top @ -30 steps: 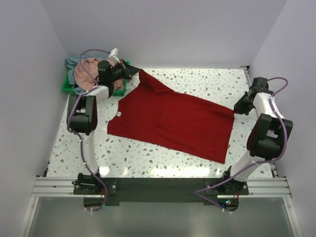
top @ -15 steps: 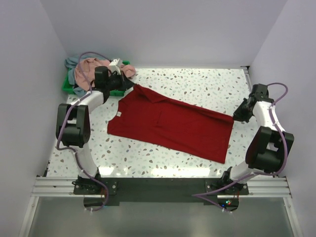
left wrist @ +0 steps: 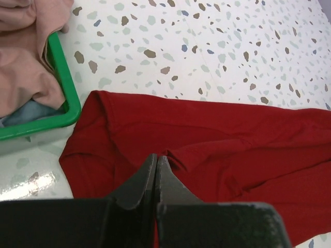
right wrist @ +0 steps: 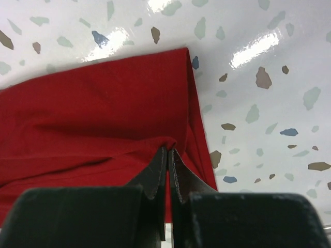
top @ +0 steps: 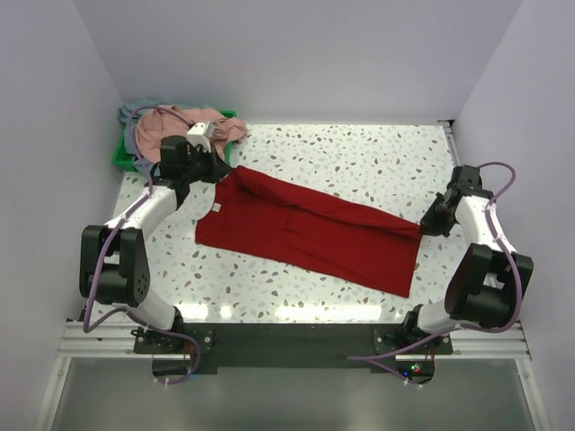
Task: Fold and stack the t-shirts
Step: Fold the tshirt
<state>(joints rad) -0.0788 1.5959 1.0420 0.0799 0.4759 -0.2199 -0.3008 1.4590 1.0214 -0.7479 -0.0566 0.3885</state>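
The bright red t-shirt (top: 305,232) lies spread across the middle of the table, its far long edge lifted and drawn toward the near side. My left gripper (top: 223,171) is shut on the shirt's far left corner; the left wrist view shows the closed fingers (left wrist: 156,164) pinching red cloth (left wrist: 217,134). My right gripper (top: 426,221) is shut on the far right corner, and the right wrist view shows red cloth (right wrist: 103,113) bunched at the closed tips (right wrist: 167,153). The dusty pink t-shirt (top: 184,126) and the grey-blue t-shirt (top: 130,135) lie heaped in the green tray.
The green tray (top: 119,158) stands at the far left corner, and its rim shows in the left wrist view (left wrist: 64,85). White walls enclose the left, far and right sides. The speckled tabletop (top: 359,148) shows beyond the red shirt.
Both grippers have moved toward the near side with the red shirt's far edge, folding it over the body. The left arm is still over the tray's near right edge.
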